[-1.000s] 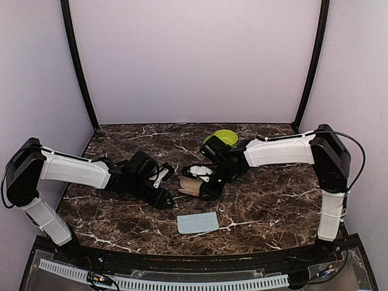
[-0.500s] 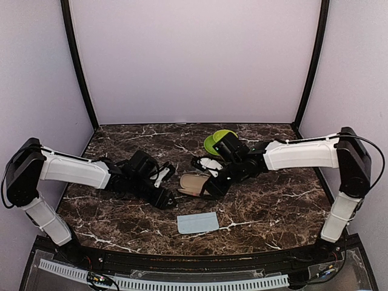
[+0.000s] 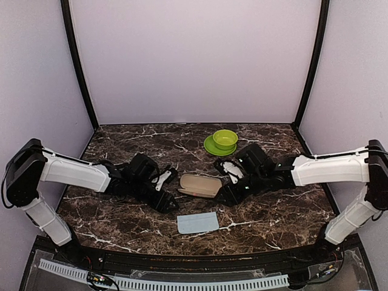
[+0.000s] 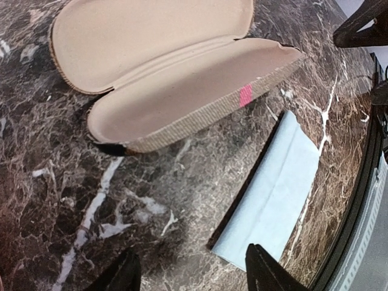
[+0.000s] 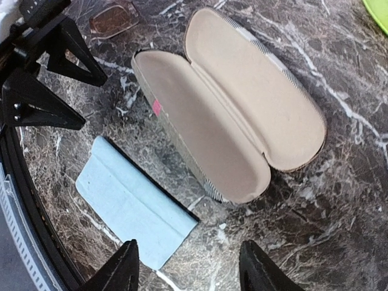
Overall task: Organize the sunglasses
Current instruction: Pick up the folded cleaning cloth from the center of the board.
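A beige glasses case [image 3: 199, 185] lies open on the marble table, its lid folded back and both halves bare [image 5: 230, 103] [image 4: 163, 66]. Only one brown-tinted lens of the sunglasses [image 5: 113, 19] shows, in the right wrist view, on the table beyond the case beside the left arm. My left gripper [image 3: 166, 194] [image 4: 194, 276] stands open and holds nothing, just left of the case. My right gripper [image 3: 225, 193] [image 5: 189, 270] is open and holds nothing, just right of the case. A folded light-blue cloth [image 3: 197, 222] [image 5: 130, 203] [image 4: 273, 194] lies in front of the case.
A green bowl on a green plate [image 3: 225, 140] stands behind the right gripper. Black posts and lilac walls close in the back and sides. In the right wrist view the left gripper's dark fingers [image 5: 51, 73] point toward the case.
The right gripper has drawn back to the right off the case and has opened. The case now lies uncovered with its lid back. The left arm has hardly moved.
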{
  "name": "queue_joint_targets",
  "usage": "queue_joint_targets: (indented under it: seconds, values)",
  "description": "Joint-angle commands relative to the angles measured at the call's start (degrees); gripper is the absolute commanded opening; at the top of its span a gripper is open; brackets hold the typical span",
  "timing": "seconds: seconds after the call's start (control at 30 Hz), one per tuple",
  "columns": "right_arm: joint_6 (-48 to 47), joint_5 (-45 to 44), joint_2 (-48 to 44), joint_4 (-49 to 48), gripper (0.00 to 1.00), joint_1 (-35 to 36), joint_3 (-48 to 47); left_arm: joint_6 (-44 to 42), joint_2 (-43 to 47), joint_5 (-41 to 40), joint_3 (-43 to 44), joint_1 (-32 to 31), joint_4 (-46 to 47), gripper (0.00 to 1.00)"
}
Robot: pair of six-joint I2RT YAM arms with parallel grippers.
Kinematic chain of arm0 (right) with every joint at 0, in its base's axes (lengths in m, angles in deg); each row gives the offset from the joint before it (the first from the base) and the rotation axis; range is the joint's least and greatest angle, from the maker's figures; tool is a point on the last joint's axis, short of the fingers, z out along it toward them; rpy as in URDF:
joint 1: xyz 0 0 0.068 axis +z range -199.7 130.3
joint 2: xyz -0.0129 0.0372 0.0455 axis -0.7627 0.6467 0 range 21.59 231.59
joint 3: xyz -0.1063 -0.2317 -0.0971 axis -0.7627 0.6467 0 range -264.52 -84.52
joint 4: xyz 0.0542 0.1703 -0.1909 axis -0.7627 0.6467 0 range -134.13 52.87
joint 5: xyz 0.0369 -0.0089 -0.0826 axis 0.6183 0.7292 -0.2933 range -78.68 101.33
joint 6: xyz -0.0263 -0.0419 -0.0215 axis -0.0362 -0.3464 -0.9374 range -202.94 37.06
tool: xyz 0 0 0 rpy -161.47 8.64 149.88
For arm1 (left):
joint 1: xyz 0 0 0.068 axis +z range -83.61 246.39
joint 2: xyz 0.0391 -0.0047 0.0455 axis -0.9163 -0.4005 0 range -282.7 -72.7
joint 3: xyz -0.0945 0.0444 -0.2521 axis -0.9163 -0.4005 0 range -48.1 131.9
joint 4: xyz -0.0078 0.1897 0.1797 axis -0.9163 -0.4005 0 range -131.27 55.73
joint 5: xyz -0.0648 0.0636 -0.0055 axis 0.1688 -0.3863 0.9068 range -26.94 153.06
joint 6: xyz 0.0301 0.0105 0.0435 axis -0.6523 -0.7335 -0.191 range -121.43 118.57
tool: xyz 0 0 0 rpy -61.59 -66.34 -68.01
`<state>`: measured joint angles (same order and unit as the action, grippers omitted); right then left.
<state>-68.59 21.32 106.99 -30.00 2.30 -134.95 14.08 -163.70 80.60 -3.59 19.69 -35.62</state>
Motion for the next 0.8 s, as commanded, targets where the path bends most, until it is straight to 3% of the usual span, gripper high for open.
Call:
queue_joint_targets:
  seconds: [0.0,0.27,0.77]
  values:
    - [9.3,-3.6,-1.0,-5.4,0.54,2.6,4.0,-0.7,0.9,0.7,-0.4,-1.6,1.3,0.58]
    - [12.3,-6.9,5.4,-8.5,0.43,5.6,3.7,-1.3,-1.6,-0.7,0.3,-3.3,1.0,0.45]
    - [10.1,-6.7,12.8,-9.0,0.39,5.7,0.8,-1.8,-4.3,-0.6,0.6,-4.2,1.5,0.4]
